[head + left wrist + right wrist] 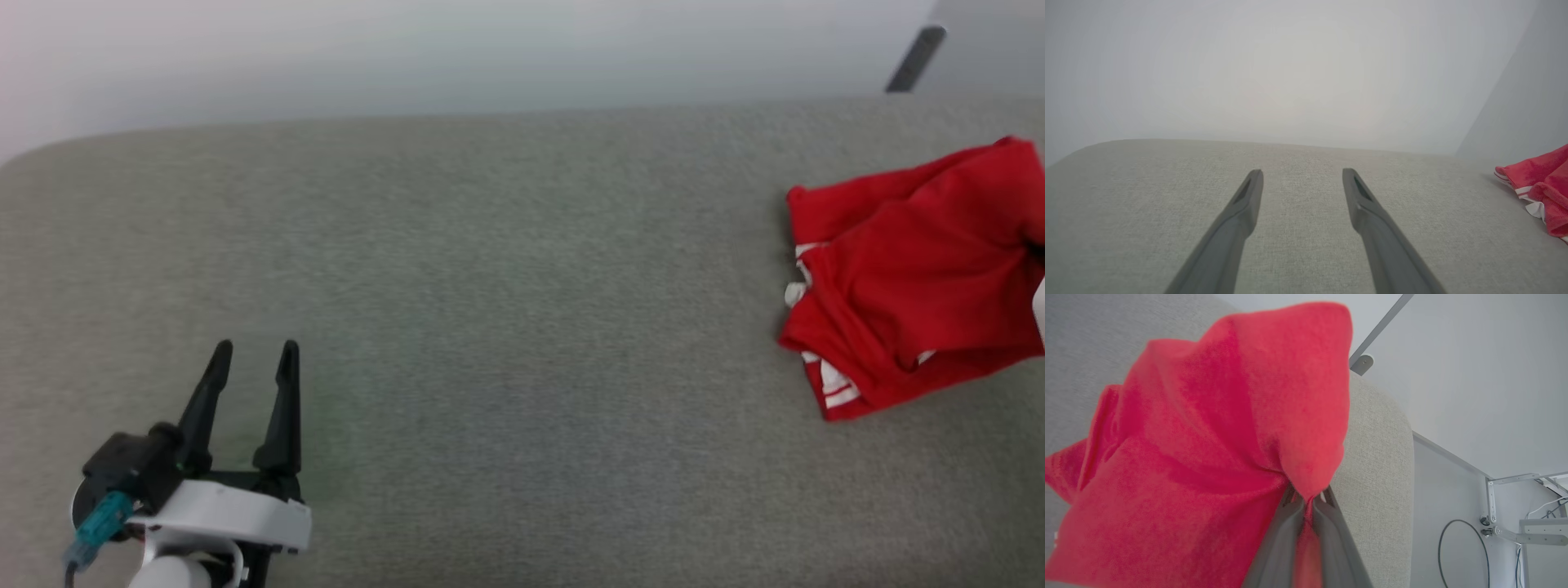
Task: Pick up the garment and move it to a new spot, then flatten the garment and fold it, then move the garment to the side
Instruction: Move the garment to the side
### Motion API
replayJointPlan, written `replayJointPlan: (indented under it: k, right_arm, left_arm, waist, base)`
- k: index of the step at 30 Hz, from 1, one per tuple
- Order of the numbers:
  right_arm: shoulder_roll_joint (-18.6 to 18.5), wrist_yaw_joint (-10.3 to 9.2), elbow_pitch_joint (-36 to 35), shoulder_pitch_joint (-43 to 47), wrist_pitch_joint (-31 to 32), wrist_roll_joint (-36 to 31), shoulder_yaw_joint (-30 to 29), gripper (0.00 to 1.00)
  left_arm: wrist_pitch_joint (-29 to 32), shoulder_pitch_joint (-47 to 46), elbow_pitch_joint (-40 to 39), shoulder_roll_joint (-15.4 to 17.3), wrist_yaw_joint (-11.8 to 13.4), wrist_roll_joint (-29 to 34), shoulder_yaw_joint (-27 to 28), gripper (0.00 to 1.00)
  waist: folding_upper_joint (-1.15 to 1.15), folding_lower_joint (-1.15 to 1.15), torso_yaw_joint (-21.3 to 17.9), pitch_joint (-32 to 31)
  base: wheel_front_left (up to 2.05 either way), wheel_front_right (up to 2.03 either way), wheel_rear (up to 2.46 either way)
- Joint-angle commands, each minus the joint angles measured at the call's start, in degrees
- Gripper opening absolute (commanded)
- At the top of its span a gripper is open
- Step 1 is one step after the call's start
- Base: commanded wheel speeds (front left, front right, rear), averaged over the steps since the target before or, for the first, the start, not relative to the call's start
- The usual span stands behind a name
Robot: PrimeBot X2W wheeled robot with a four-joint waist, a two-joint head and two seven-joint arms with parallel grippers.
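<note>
Grey woven fabric covers the table (522, 327), which has a rounded far-left corner and a pale, plain wall (408, 49) behind it. A dark slanted bar (914, 57) stands beyond the far right end.

**Garment.** The garment (914, 269) lies bunched at the right side of the table, red with white striped trim showing at its near-left edge. The picture's right border cuts it off.

**Open room.** The whole middle and left of the table is bare fabric. The left gripper (255, 351) sits at the near left, well apart from the garment, its fingers spread wide with nothing between them.

**View differences.**
- The left wrist view looks along the left gripper (1302, 175) over bare table (1126, 204) to the far edge. The garment (1543, 183) shows at the right margin, with its white stripes visible.
- The right wrist view shows the right gripper (1308, 502) clamped on a pinch of the garment (1208, 457), the red cloth gathered into a peak over its fingertips. The pinched part is raised above the table, but the cloth is not lifted clear of it.
- The same view shows the rounded table (1380, 457) edge just beside the grip. Beyond that edge are a grey metal frame (1515, 535) and a dark looped cable (1453, 547).
</note>
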Motion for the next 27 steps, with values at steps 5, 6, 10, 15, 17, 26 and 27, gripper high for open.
replayJointPlan:
  k: [5, 6, 10, 15, 17, 26, 27]
  right_arm:
    - [-1.7, -0.04, 2.2, -4.4, -2.3, -1.7, 2.0, 0.0]
    - [-2.0, -0.05, 2.8, -5.0, -2.8, -1.9, 2.3, 0.0]
    - [-3.6, -0.05, 5.0, -7.4, -4.8, -2.8, 4.0, 0.0]
    - [-5.7, -0.05, 8.3, -10.5, -7.8, -4.6, 5.8, 0.0]
    - [-5.9, -0.05, 9.9, -11.6, -8.8, -5.1, 6.2, 0.0]
    - [-4.2, -0.05, 19.1, -15.2, -13.6, -8.7, 6.1, 0.0]
    - [-4.2, -0.05, 19.1, -15.2, -13.6, -8.7, 6.1, 0.0]
  left_arm:
    - [0.0, -2.6, -0.4, 0.8, -0.1, -0.2, -1.1, 1.0]
    - [0.0, -2.9, -0.3, 0.9, -0.1, -0.3, -1.4, 1.0]
    - [0.0, -4.2, -0.1, 1.3, -0.1, -0.2, -2.3, 1.0]
    - [0.0, -6.0, 0.0, 1.8, -0.1, -0.3, -3.4, 1.0]
    - [0.0, -6.7, 0.1, 2.0, -0.1, -0.4, -4.0, 1.0]
    - [0.0, -9.2, 0.5, 3.0, -0.1, -1.0, -6.0, 1.0]
    - [0.0, -9.2, 0.5, 3.0, -0.1, -1.0, -6.0, 1.0]
  waist:
    - [0.0, 0.0, -4.7, 4.4]
    - [0.0, 0.0, -5.0, 4.8]
    - [0.0, 0.0, -6.1, 6.2]
    - [0.0, 0.0, -6.5, 8.0]
    - [0.0, 0.0, -6.4, 8.8]
    - [0.0, 0.0, -5.0, 11.3]
    - [0.0, 0.0, -5.0, 11.3]
  base:
    - [0.0, 0.0, 0.0]
    - [0.0, 0.0, 0.0]
    - [0.0, 0.0, 0.0]
    - [0.0, 0.0, 0.0]
    - [0.0, 0.0, 0.0]
    - [0.0, 0.0, 0.0]
    - [0.0, 0.0, 0.0]
